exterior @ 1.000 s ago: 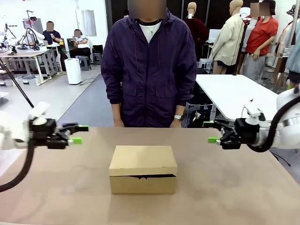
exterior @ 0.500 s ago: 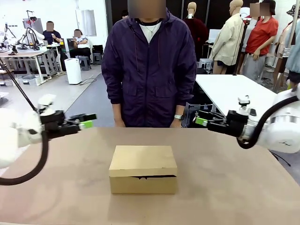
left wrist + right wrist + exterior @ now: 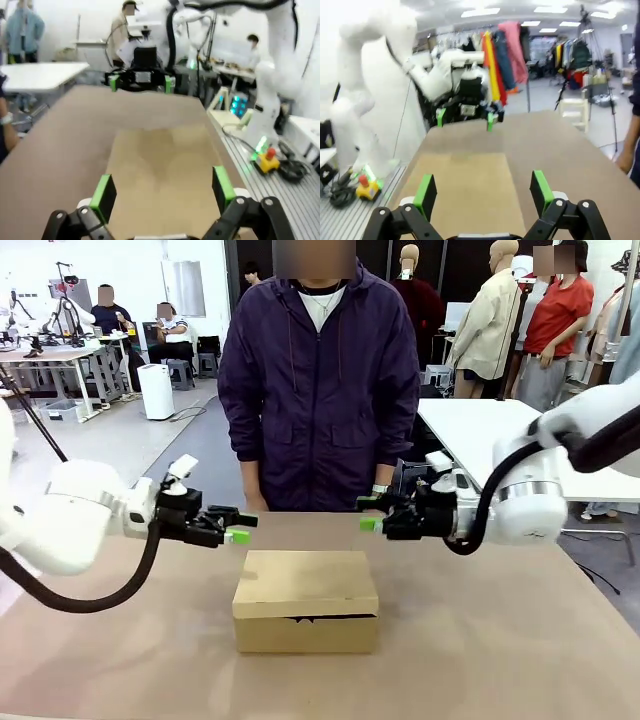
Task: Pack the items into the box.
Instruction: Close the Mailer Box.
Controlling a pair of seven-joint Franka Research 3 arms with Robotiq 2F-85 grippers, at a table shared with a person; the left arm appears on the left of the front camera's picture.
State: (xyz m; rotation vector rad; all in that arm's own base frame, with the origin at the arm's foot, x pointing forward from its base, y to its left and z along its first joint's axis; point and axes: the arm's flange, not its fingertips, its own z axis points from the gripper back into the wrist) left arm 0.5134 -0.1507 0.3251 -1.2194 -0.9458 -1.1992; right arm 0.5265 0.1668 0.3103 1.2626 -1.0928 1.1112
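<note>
**Q:** Which step of the packing task does the figure show?

**A:** An approach step, by my reading. The box sits shut at mid-table, its flap lid down, with a thin dark gap along the front edge. The left gripper hovers just beyond the box's left rear corner; the right gripper hovers just beyond its right rear corner. Both face one another across the lid, jaws fully spread, nothing between the pads. In the left wrist view the left gripper looks along the lid top toward the opposite gripper; the right gripper mirrors this.

**Q:** What does the next move call for?

**A:** Probably lifting the flap, since the box must be open before anything goes in. That means getting a finger under the lid's free front edge.

**Q:** What else is nearby, and does anything obstruct?

**A:** A person stands at the far edge, arms down, close behind both grippers. The table around the box is bare brown. The items themselves cannot be seen on it.
</note>
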